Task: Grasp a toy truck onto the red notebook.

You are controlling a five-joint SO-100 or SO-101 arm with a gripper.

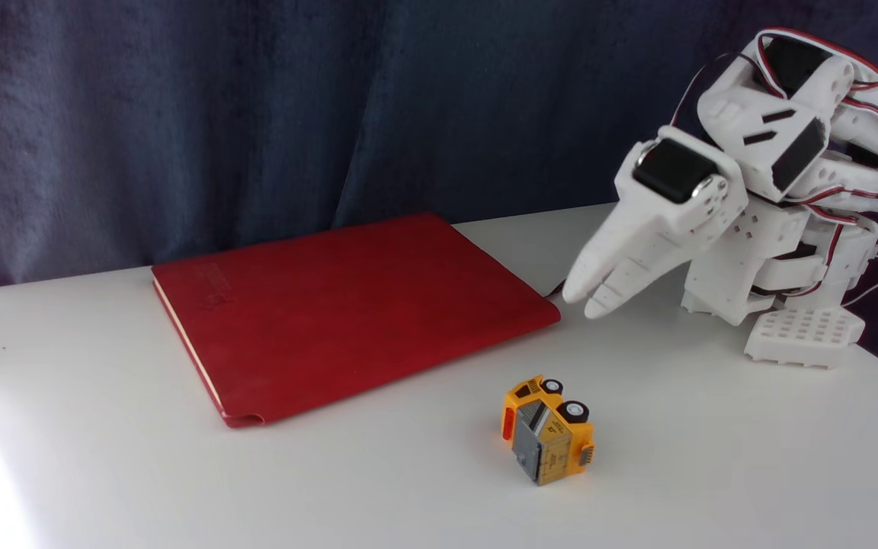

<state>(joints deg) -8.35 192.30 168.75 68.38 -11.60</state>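
Observation:
In the fixed view the red notebook lies flat on the white table, cream page edges along its left side. The toy truck, yellow-orange with a grey panel, lies tipped on its side in front of the notebook's right corner, wheels pointing up and away. My white gripper hangs just off the notebook's right corner, behind and slightly right of the truck, a clear gap apart. Its two fingertips are slightly apart, holding nothing.
The arm's white base stands at the right of the table. A dark blue curtain hangs behind the table. Bright glare covers the table's left front corner.

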